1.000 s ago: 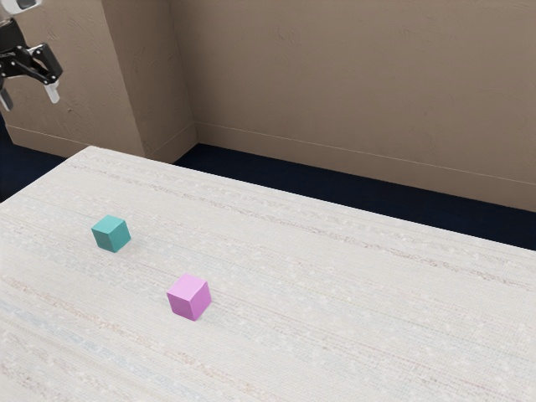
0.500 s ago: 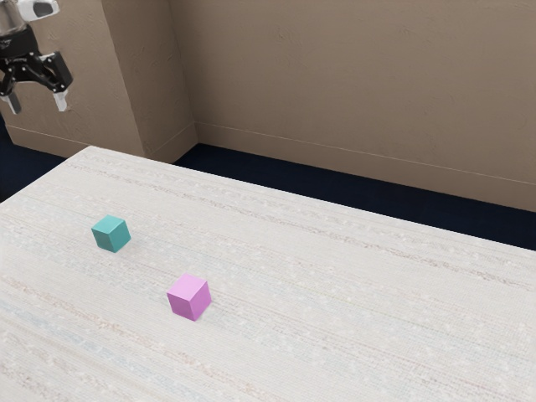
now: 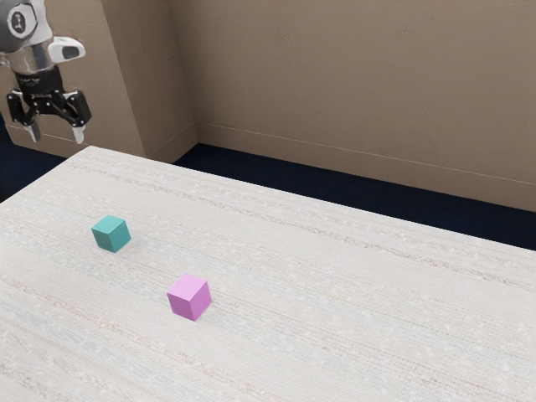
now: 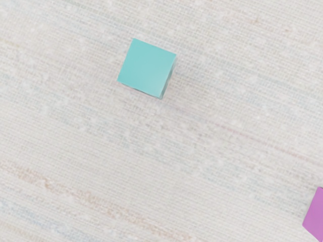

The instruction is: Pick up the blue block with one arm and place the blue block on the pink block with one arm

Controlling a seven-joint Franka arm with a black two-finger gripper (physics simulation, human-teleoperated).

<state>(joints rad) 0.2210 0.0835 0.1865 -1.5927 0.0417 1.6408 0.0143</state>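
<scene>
In the exterior view, the gripper (image 3: 57, 131) hangs high above the worktop's (image 3: 352, 285) far corner at the exterior view's left. Its fingers (image 3: 79, 131) are spread wide with nothing between them. The blue block (image 3: 111, 233) (more teal than blue in this render) sits flat on the worktop, below the gripper and nearer the camera. The pink block (image 3: 189, 296) lies near it toward the exterior view's right, the two clearly apart. By this, no part of the task is done: the blue block is not grasped, lifted or stacked.

In the wrist view, the blue block (image 4: 147, 68) lies on the bare worktop (image 4: 151, 166) with a corner of the pink block (image 4: 315, 218) showing off to one side. The hand seems to be roughly over the blue block but not centred on it, though that is hard to judge. Descent, grasp, carry and placing on the pink block all remain.
</scene>
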